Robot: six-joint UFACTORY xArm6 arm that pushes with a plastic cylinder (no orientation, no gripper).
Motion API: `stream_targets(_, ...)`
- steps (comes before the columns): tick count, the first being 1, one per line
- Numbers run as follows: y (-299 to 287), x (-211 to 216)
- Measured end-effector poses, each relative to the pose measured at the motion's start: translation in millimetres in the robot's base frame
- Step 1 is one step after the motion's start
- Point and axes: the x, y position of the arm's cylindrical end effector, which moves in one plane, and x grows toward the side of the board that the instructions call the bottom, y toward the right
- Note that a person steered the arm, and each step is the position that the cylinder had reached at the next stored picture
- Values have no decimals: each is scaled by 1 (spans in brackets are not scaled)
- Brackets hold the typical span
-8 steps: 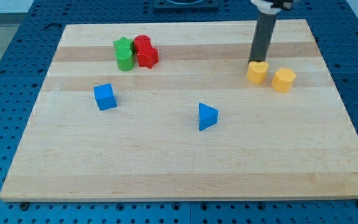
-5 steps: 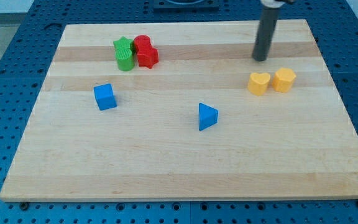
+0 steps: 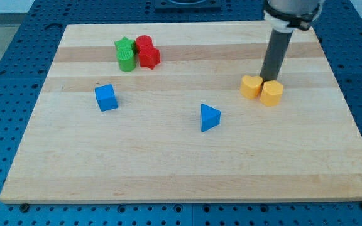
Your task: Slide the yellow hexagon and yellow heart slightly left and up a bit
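Wooden board (image 3: 168, 157); my tip (image 3: 269, 80) touches yellow hexagon (image 3: 271, 93), yellow heart (image 3: 251, 86).

Your board (image 3: 168, 163): pale blond wood, banded by lengthwise grain stripes, one darker tan strip running along the side nearest the red star. Around the board, blue pegboard (image 3: 5, 37) dotted with dark holes.

Your blocks, placed from the blue triangle (image 3: 210, 117):
- yellow heart (image 3: 251, 86) and yellow hexagon (image 3: 271, 93), up and to its right, both a warm amber yellow;
- blue cube (image 3: 106, 98), to its left, the same mid blue;
- green star (image 3: 126, 54) and red star (image 3: 147, 51), up and to its left.

My tip (image 3: 270, 79): dark grey rod, white collar above.
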Motion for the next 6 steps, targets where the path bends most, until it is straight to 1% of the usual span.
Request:
stream_targets(1,-12,5)
stream_targets(2,-1,4)
stream_targets(3,33,13)
stream_targets(5,38,37)
stream_targets(6,59,13)
